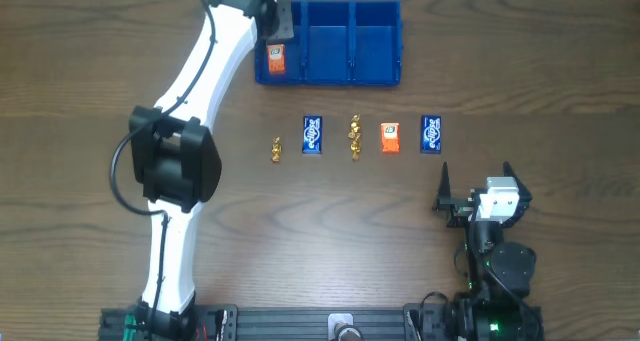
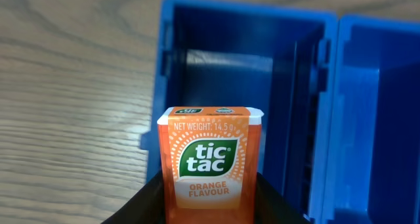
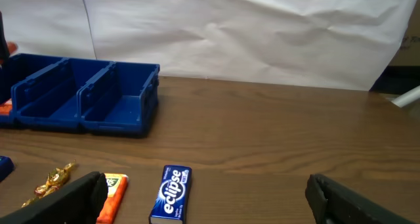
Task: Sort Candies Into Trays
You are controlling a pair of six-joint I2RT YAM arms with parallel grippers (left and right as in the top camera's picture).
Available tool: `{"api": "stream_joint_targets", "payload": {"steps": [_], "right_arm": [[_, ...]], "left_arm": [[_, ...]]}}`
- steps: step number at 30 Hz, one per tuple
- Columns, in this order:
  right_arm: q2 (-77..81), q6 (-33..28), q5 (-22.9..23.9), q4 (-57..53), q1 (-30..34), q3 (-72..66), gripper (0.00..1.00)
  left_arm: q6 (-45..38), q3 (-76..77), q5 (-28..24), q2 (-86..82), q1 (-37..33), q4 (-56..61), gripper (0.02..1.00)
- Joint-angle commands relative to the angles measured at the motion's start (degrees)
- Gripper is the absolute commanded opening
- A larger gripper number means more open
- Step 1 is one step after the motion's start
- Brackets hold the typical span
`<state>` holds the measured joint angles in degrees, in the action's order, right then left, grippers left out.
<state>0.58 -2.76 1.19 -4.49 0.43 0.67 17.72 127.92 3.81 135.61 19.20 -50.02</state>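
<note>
Now pinching an orange box in the left hand, poised at the left-end bin of the tray, likely to drop it in there. With the right hand spread and parked above the bench, clear of the unsorted row: gold candies, blue packs, second box.

Left arm: white link shells, bulky black joint housing at the elbow, black cable looped beside it, black wrist. Right arm: black throughout, except a white block behind the right hand; green light at its base. Right hand fingers are matte black, slim and tapering. Left hand fingers are also black.
</note>
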Motion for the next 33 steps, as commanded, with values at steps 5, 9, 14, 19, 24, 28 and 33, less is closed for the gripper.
{"api": "stream_joint_targets", "payload": {"steps": [5,9,14,19,24,28,33], "right_arm": [[-0.4,-0.5,-0.3,-0.2,0.2,-0.2,1.0],[-0.4,-0.5,-0.3,-0.2,0.2,-0.2,1.0],[-0.4,-0.5,-0.3,-0.2,0.2,-0.2,1.0],[-0.4,-0.5,-0.3,-0.2,0.2,-0.2,1.0],[-0.4,-0.5,-0.3,-0.2,0.2,-0.2,1.0],[-0.4,-0.5,-0.3,-0.2,0.2,-0.2,1.0],[-0.4,-0.5,-0.3,-0.2,0.2,-0.2,1.0]], "left_arm": [[-1.1,0.9,-2.0,-1.8,0.0,1.4,0.22],[-1.5,0.9,-2.0,-1.8,0.0,1.4,0.305],[-1.6,0.9,-2.0,-1.8,0.2,0.9,0.989],[-2.1,0.9,-2.2,-1.9,0.4,0.8,1.0],[3.5,2.8,-1.3,-2.7,5.3,0.5,1.0],[10.8,4.9,2.1,-2.7,13.7,0.3,1.0],[18.8,4.9,3.1,-1.0,23.6,-3.0,1.0]]}}
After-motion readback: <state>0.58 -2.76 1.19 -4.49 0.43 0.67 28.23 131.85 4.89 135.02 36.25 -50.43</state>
